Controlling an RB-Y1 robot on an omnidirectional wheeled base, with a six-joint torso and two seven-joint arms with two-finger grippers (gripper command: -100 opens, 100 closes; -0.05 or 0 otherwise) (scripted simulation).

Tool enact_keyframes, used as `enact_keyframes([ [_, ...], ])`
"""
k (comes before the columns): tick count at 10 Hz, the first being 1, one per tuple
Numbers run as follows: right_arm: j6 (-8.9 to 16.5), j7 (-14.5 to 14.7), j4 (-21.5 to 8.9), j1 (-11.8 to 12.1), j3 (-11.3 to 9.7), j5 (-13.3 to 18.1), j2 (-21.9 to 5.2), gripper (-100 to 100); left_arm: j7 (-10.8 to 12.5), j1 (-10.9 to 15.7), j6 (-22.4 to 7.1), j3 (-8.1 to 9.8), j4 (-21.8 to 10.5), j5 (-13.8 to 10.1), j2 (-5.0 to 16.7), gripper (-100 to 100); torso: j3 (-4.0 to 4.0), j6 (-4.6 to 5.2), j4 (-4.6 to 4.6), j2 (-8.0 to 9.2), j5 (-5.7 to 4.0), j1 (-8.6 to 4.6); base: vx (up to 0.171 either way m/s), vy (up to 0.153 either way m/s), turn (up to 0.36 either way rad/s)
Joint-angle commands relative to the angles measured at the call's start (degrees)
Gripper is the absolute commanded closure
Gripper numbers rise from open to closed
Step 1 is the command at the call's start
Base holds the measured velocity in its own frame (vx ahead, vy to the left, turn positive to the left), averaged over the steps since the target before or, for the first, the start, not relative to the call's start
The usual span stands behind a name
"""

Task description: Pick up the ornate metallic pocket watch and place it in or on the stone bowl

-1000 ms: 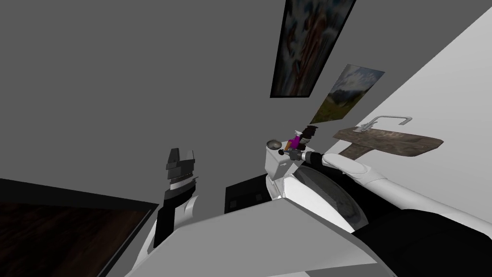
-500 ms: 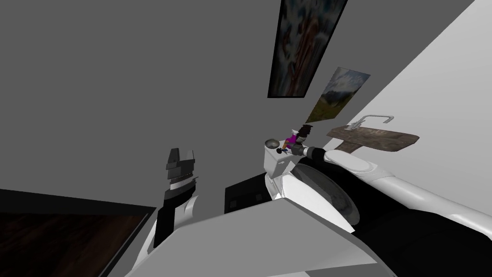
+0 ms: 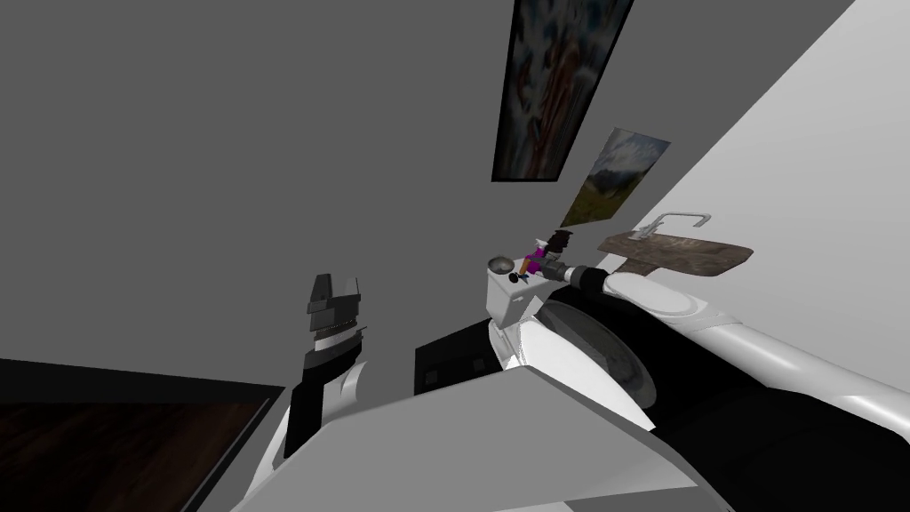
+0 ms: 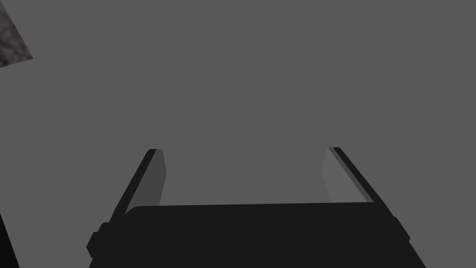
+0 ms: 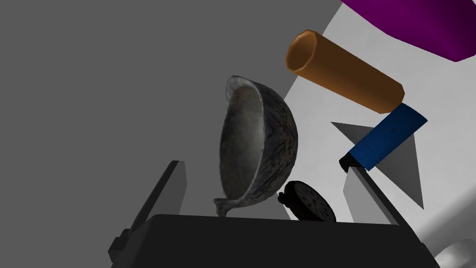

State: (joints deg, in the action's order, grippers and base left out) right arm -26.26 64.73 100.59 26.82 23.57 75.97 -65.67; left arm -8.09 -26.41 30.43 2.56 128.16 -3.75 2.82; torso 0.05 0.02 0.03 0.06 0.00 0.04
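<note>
Progress check: nothing's grabbed yet imo. The pocket watch (image 5: 309, 202), dark with pale markings on its dial, is lying on the white toilet tank lid (image 5: 441, 116), right by the foot of the stone bowl (image 5: 258, 149). I can't tell if they're touching. The right gripper (image 5: 265, 167) has its jaws spread wide and holds nothing. The watch sits beyond them, not yet between them. So the reach isn't done yet. Closing on the watch, lifting it and setting it in the bowl are all left. In the head view all this is just right of centre.

The left gripper (image 4: 244, 150) hangs left of centre in the head view, jaws wide too, empty.

Counts:
- one watch
- one bowl
- one orange tube (image 5: 344, 72)
- one blue piece (image 5: 388, 137) just beside the tube's end
- one purple thing (image 5: 418, 23)
- two wall pictures, a tall picture (image 3: 555, 89) and a landscape picture (image 3: 613, 178)
- one sink (image 3: 684, 255) at centre right
</note>
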Motion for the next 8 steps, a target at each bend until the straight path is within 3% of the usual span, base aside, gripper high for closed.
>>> enact_keyframes([
  [1, 1.12, 1.52, 1.19, 0.42, 1.29, 2.05, -0.56, -100, 0.00, 0.00, 0.00, 0.00, 0.00, 0.00, 0.00, 0, 0.00, 0.00, 0.00, 0.00, 0.00, 0.00, -0.002, -0.013, -0.045],
  [5, 2.54, 4.59, 3.45, 1.17, 1.78, 6.04, -1.18, -100, 0.00, 0.00, 0.00, 0.00, 0.00, 0.00, 0.00, 0, -0.04, -0.02, -0.02, -0.06, -0.02, -0.06, 0.009, -0.022, -0.012],
  [8, 3.13, 6.76, 5.59, 2.05, 0.79, 9.29, -1.75, -100, 0.00, 0.00, 0.00, 0.00, 0.00, 0.00, 0.00, 0, -0.07, -0.03, -0.03, -0.11, -0.04, -0.10, 0.022, -0.033, 0.014],
])
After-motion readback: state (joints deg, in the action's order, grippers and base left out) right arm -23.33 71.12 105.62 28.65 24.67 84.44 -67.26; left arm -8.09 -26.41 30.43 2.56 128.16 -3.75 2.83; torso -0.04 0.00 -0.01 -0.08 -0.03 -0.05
